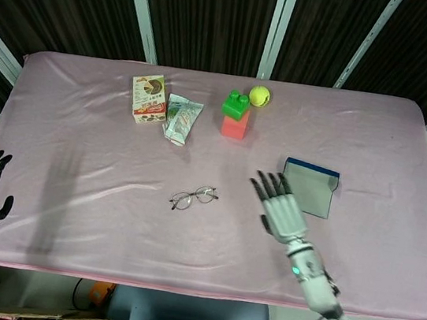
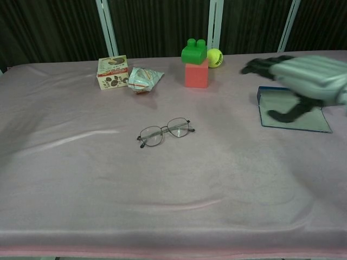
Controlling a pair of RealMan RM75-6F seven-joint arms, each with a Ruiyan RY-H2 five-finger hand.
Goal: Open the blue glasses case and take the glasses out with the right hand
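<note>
The glasses (image 1: pixel 193 198) lie on the cloth, well apart from the right hand's (image 1: pixel 282 209) spread, empty fingers (image 1: pixel 264 188).

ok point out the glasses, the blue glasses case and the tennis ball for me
glasses (image 1: pixel 194 198): head view, on the bridge between the two lenses.
blue glasses case (image 1: pixel 310 188): head view, on the grey inner lining of the open case.
tennis ball (image 2: pixel 214 57): chest view, on the middle of the ball.

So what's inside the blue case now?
Nothing that shows: the case lies open with a bare grey lining. The glasses sit out on the cloth. The right hand hides part of the lining in the chest view.
</note>
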